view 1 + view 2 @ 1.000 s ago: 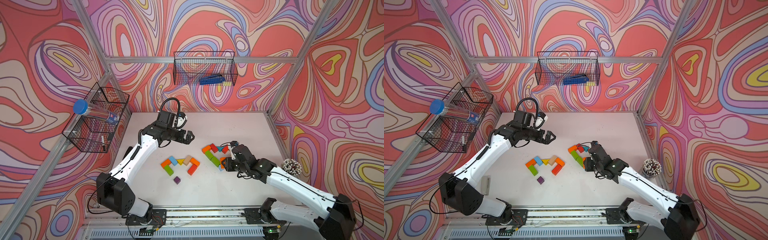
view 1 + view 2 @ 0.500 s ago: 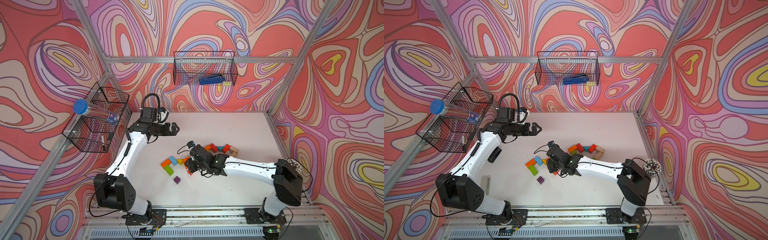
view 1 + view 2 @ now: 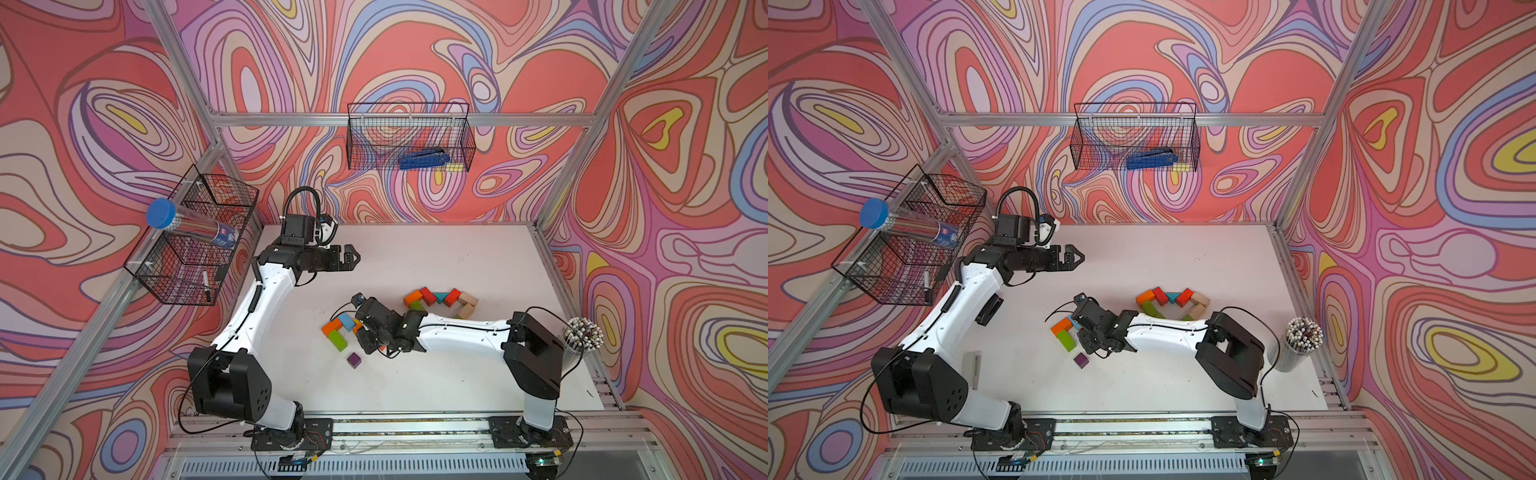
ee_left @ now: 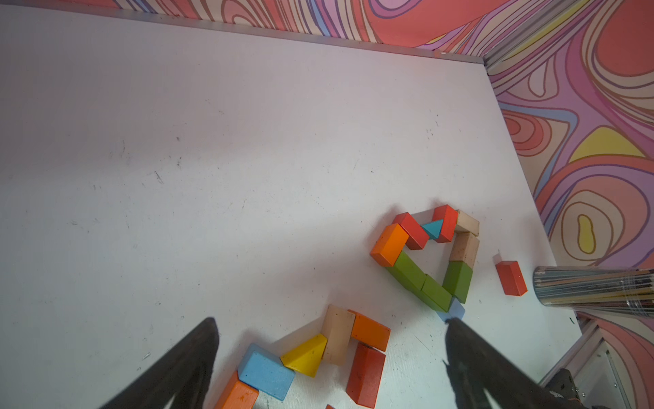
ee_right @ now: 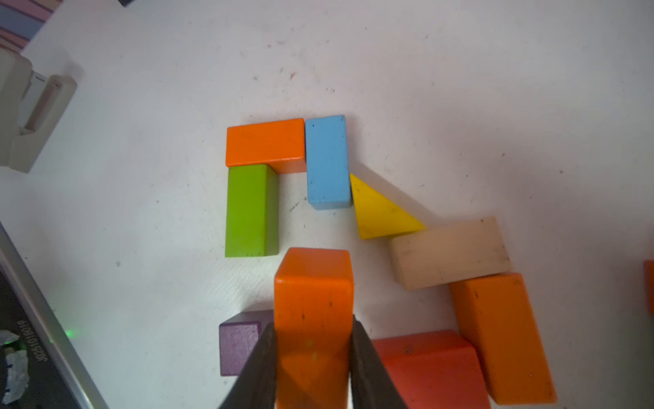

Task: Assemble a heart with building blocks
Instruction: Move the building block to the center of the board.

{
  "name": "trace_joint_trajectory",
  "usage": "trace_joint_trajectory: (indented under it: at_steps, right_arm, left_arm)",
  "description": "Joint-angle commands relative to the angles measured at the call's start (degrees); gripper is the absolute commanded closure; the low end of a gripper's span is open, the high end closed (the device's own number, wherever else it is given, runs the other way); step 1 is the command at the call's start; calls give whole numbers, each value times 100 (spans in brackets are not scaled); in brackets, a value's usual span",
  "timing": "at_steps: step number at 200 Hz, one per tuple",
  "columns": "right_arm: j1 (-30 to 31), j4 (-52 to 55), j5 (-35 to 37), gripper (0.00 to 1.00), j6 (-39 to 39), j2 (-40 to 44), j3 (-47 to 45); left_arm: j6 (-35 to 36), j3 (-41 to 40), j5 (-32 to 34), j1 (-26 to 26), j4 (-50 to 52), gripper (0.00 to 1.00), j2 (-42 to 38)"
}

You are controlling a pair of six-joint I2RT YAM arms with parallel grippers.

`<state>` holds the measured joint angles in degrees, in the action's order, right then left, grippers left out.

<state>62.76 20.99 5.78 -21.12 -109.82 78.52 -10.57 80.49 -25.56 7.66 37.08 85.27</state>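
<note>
My right gripper (image 3: 365,334) is shut on an orange building block (image 5: 313,290), held just above the table. It hangs over the left group: an orange brick (image 5: 265,141), a light blue brick (image 5: 327,161), a green brick (image 5: 249,210), a yellow triangle (image 5: 378,212), a wooden brick (image 5: 449,253), an orange brick (image 5: 502,336) and a red brick (image 5: 431,368). A purple cube (image 3: 354,360) lies beside the held block. To the right, a closed ring of blocks (image 4: 424,255) lies flat. My left gripper (image 3: 353,258) hovers open and empty behind the left group.
A lone red brick (image 4: 511,278) lies near the cup of pencils (image 3: 579,334) at the right edge. A black stapler (image 3: 988,309) and a grey stapler (image 3: 972,368) lie at the left. Wire baskets (image 3: 409,137) hang on the walls.
My right arm has swung from the ring of blocks over to the left group with the orange block in its grip. The left arm has drawn back towards the rear left.
</note>
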Motion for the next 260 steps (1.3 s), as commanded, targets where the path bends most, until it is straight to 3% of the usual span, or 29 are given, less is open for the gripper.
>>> trace_joint_trajectory:
  at_steps: [1,75,205,226,260]
  right_arm:
    - [93,333,123,80,368,-228,297]
    - [243,720,-152,80,653,-689,611]
    - [435,1060,-1418,81,755,-954,1086]
    - [438,1072,-1322,81,731,-907,1011]
    - [423,1219,-425,81,505,-822,975]
  left_arm:
    - [16,11,-106,-17,-114,0,-71]
    - [28,-20,-239,-19,-188,0,-90]
    - [-7,-33,-386,-19,-201,0,-55]
    - [-7,-33,-395,-23,-201,0,-57]
    - [-7,-42,-397,-15,-201,0,-72]
